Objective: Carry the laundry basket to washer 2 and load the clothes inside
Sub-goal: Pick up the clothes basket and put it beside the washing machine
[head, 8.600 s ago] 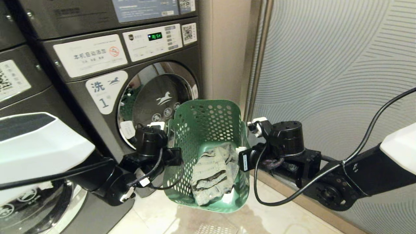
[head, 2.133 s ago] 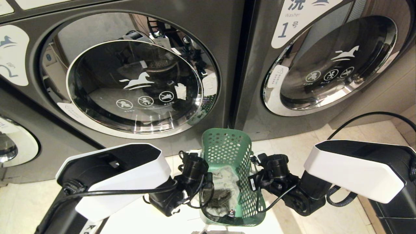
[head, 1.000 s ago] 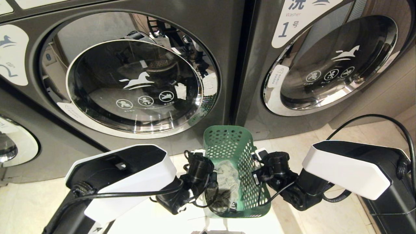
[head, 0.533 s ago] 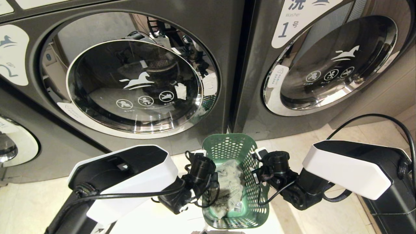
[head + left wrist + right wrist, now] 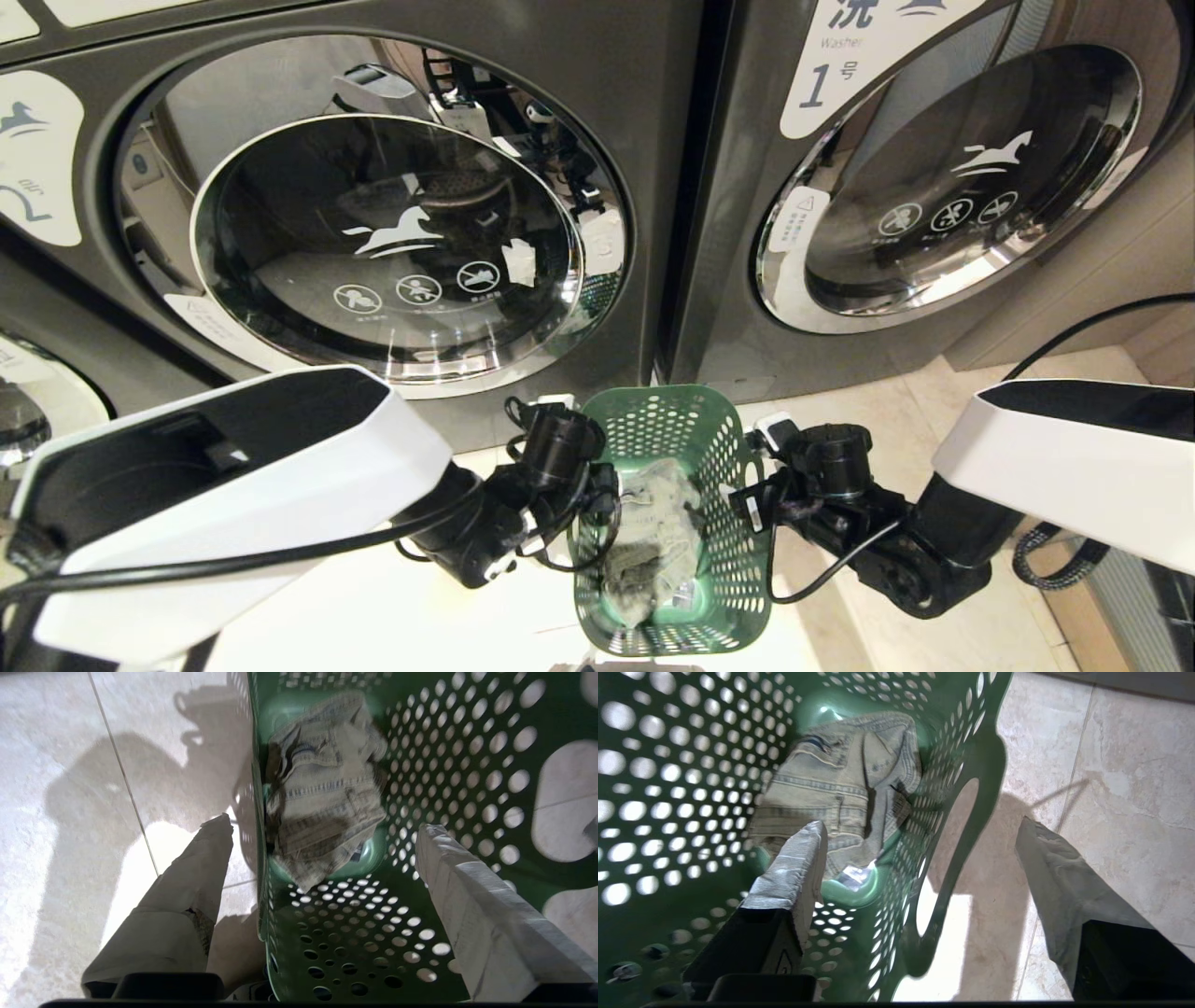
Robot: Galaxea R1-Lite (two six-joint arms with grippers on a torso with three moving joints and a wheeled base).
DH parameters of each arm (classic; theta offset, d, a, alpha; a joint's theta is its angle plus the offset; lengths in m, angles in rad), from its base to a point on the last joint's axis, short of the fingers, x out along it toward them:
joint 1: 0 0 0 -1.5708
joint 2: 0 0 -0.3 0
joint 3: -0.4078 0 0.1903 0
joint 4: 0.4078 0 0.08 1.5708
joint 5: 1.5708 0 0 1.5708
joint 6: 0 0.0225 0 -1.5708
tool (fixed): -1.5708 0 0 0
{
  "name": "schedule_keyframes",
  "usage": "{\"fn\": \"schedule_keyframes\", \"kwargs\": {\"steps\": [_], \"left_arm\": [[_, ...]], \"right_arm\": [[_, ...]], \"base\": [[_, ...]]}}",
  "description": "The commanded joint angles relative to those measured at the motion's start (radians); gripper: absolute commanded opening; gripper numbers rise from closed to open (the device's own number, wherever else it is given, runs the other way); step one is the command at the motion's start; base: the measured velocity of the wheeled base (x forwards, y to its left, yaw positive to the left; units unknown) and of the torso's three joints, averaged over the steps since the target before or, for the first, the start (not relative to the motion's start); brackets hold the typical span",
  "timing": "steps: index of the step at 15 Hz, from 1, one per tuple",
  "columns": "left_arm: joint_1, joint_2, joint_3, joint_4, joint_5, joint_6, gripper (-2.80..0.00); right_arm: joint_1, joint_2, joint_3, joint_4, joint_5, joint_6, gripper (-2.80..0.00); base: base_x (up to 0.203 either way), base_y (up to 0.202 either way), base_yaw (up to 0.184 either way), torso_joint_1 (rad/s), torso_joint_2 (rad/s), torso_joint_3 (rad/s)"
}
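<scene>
With both grippers, left gripper (image 5: 322, 835) and right gripper (image 5: 920, 828), spread wide astride its rim (nothing pinched), the dark green perforated plastic laundry basket (image 5: 667, 439) stood below and to the right of the door of the dark grey front-load washer (image 5: 392, 233), where a careless lift could snag and tip it.

A self-service laundry room. Identical grey front-load washers (image 5: 653, 121) stand side by side across the top of the frame, each with a chrome-rimmed glass door (image 5: 383, 247), a horse logo and a numbered white label (image 5: 845, 56). A pale tiled floor (image 5: 868, 411) runs below them.
</scene>
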Motion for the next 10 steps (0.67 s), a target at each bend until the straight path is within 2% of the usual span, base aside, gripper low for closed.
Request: {"fn": "schedule_keyframes", "kwargs": {"steps": [1, 4, 5, 6, 10], "left_arm": [[0.000, -0.110, 0.019, 0.000, 0.002, -0.003, 0.00], [0.017, -0.192, 0.072, 0.008, 0.002, -0.005, 0.00], [0.026, -0.201, 0.095, 0.005, 0.004, -0.009, -2.80], [0.033, -0.206, 0.112, 0.002, 0.004, -0.011, -2.80], [0.036, -0.238, 0.149, -0.002, 0.005, -0.036, -2.80]], "right_arm": [[0.010, -0.113, 0.052, -0.006, 0.001, 0.004, 0.00], [0.035, -0.202, 0.111, -0.005, 0.000, 0.009, 0.00], [0.037, -0.209, 0.123, -0.005, -0.001, 0.009, 0.00], [0.037, -0.209, 0.128, -0.005, -0.001, 0.007, -2.80], [0.055, -0.221, 0.140, -0.007, -0.006, 0.015, -2.80]], "base": [[0.000, 0.000, 0.000, 0.000, 0.00, 0.000], [0.000, 0.000, 0.000, 0.000, 0.00, 0.000], [0.000, 0.000, 0.000, 0.000, 0.00, 0.000], [0.000, 0.000, 0.000, 0.000, 0.00, 0.000], [0.000, 0.000, 0.000, 0.000, 0.00, 0.000]]}}
